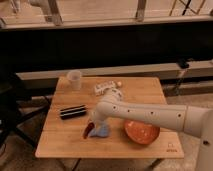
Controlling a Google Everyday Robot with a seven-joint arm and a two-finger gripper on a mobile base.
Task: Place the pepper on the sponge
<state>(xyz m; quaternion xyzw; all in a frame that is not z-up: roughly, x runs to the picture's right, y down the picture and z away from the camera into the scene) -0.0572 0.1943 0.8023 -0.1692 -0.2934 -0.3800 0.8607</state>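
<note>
The dark red pepper [88, 131] is held in my gripper over the left edge of the light blue sponge [102, 131], near the front of the wooden table [65, 145]. My gripper [94, 121] holds the pepper just above the sponge, at the end of the white arm reaching in from the right. The arm covers the back part of the sponge.
An orange-red bowl [142, 132] stands right of the sponge. A black bar with a white stripe [73, 111] lies to the left. A clear cup [74, 79] stands at the back left, and a white packet [105, 88] at back centre.
</note>
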